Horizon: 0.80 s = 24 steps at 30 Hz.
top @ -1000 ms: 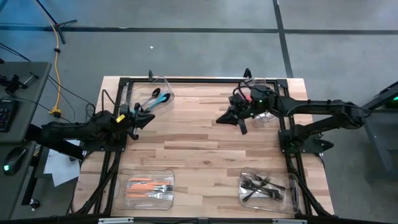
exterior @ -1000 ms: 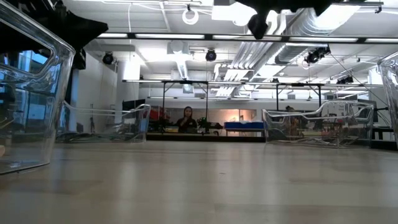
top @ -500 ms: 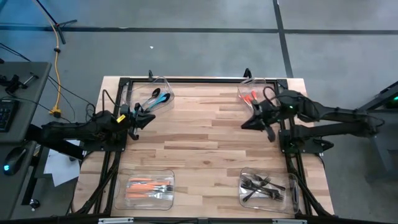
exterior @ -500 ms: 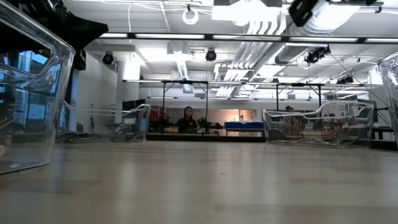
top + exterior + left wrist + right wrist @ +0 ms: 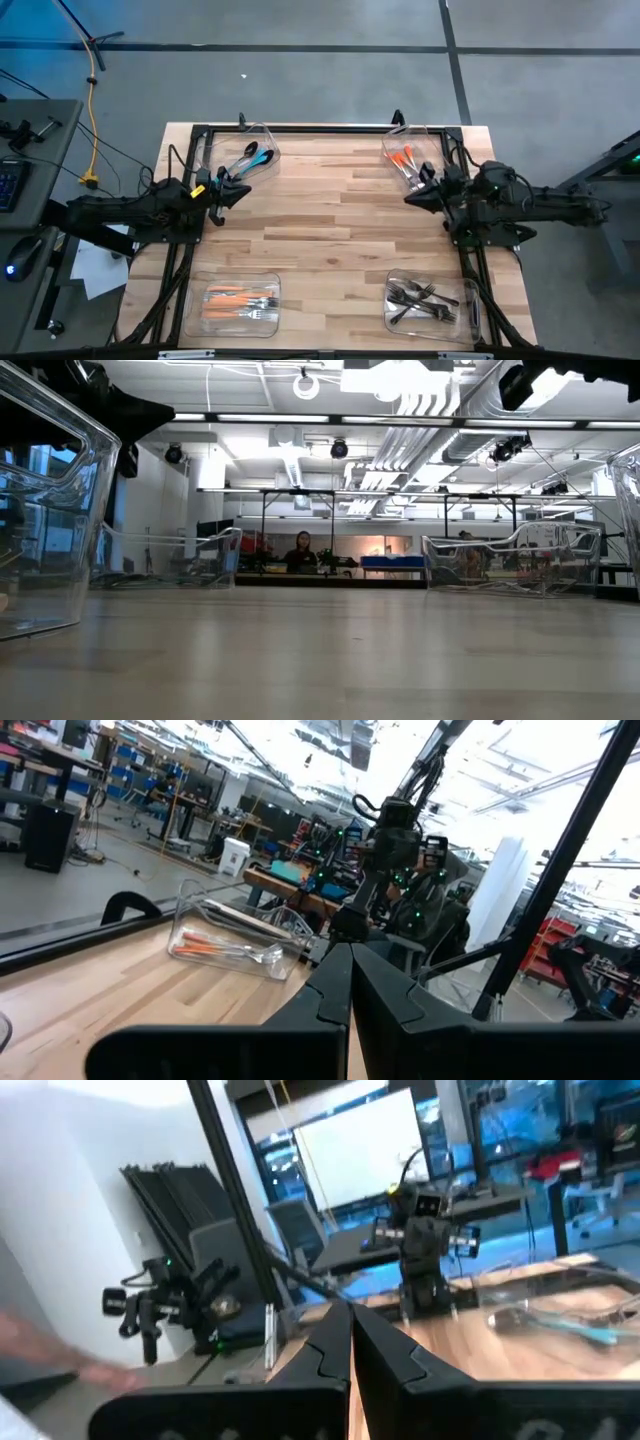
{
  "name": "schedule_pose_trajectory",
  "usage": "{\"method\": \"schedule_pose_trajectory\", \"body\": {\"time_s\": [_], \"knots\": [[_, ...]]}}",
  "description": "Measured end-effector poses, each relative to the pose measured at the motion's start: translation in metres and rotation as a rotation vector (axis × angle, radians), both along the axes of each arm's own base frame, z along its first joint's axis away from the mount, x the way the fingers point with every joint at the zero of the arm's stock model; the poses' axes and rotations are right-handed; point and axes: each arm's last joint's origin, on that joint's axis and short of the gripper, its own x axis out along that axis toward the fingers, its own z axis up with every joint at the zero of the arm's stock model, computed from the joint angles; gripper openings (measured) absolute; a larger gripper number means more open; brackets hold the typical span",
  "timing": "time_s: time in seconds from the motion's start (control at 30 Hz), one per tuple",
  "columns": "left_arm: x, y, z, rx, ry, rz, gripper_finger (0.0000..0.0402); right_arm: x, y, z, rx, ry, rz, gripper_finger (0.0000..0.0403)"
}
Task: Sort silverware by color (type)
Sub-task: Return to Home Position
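The silverware lies sorted in four clear bins: teal-handled pieces (image 5: 250,157) at the far left, red-orange ones (image 5: 403,158) at the far right, orange ones (image 5: 240,300) at the near left, black ones (image 5: 424,299) at the near right. My left gripper (image 5: 238,189) is shut and empty at the table's left edge, near the teal bin. My right gripper (image 5: 410,198) is shut and empty at the right edge, just nearer than the red-orange bin. Each wrist view shows its own fingers closed, the left gripper (image 5: 350,955) and the right gripper (image 5: 350,1315).
Bare wooden tabletop (image 5: 320,220) spreads between the four bins. A black frame (image 5: 320,128) runs round the table's edges. In the low view, clear bin walls (image 5: 45,510) stand close at the left and a person (image 5: 301,550) sits far behind.
My right gripper has drawn back from beside the red-orange bin toward the table's right edge, keeping its height and staying shut and empty. The bins and silverware have kept still.
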Motion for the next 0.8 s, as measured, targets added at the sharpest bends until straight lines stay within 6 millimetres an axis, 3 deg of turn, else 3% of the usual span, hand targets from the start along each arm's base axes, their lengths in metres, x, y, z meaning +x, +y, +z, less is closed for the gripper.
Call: {"method": "schedule_pose_trajectory", "body": {"time_s": [0.2, 0.4, 0.57, 0.8], "knots": [[0.0, 0.0, 0.0, 0.0, 0.0, 0.0, 0.0, 0.004, 0.008, -0.011, -0.024, -0.028, -0.062, 0.0], [0.0, 0.0, 0.0, 0.0, 0.0, 0.0, 0.0, -0.001, 0.016, -0.021, -0.102, 0.063, -0.097, 0.0], [0.0, 0.0, 0.0, 0.0, 0.0, 0.0, 0.0, -0.021, 0.014, -0.03, -0.073, 0.155, -0.112, 0.0], [0.0, 0.0, 0.0, 0.0, -0.001, 0.0, 0.0, -0.053, 0.009, -0.026, -0.058, 0.048, -0.142, 0.0]]}}
